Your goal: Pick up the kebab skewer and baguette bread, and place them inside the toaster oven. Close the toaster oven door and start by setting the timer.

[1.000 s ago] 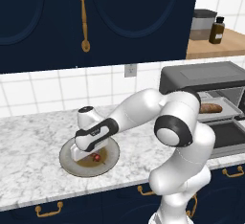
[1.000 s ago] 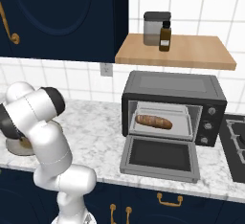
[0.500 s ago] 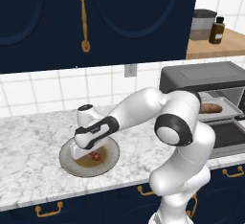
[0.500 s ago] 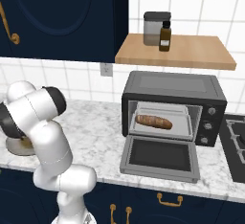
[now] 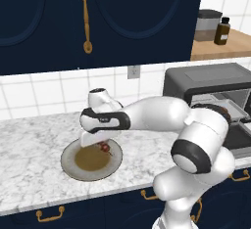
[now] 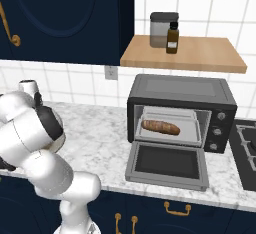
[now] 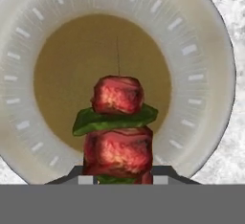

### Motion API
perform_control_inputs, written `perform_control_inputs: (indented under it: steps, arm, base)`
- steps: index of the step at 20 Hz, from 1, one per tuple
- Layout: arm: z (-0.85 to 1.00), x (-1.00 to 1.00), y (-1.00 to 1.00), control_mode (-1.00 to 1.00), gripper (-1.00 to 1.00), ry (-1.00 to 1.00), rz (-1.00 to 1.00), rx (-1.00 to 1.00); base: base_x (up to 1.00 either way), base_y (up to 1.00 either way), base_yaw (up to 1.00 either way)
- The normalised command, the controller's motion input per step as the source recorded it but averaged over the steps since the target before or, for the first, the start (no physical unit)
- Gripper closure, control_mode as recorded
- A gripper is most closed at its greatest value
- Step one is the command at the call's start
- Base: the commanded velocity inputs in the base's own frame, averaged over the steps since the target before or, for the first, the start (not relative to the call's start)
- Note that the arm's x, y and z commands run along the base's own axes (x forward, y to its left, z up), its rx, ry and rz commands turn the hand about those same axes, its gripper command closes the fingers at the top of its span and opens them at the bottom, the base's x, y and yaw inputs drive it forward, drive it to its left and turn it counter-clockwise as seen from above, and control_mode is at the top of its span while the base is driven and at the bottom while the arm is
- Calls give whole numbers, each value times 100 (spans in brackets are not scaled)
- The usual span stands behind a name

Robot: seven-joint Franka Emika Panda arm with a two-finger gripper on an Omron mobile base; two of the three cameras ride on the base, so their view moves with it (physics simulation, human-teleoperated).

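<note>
Hand view: kebab skewer (image 7: 118, 132) clenched between gripper (image 7: 119, 176) jaws, over plate (image 7: 206, 74) centre.
Room: bare marble counter (image 5: 29, 135) around plate.
Count: one skewer, one baguette bread (image 6: 160, 126) inside toaster oven (image 6: 181, 109).

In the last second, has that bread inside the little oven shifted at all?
No. In the right base view the baguette bread lies on the rack inside the toaster oven, just left of centre as before, with the toaster oven door dropped open.
</note>
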Motion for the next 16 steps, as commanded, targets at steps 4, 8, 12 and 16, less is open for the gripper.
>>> perform_control_inputs:
  steps: [4, 8, 12, 16]
  arm:
    - [42, -18, -92, -100, 100, 1, -14, 6]
    - [28, -23, -84, -100, 100, 2, -24, 3]
    - [25, -22, -84, -100, 100, 6, -38, 5]
    - [29, -3, -73, -100, 100, 5, -44, 6]
  base:
    - [0, 0, 0]
    - [0, 0, 0]
    - [0, 0, 0]
    - [0, 0, 0]
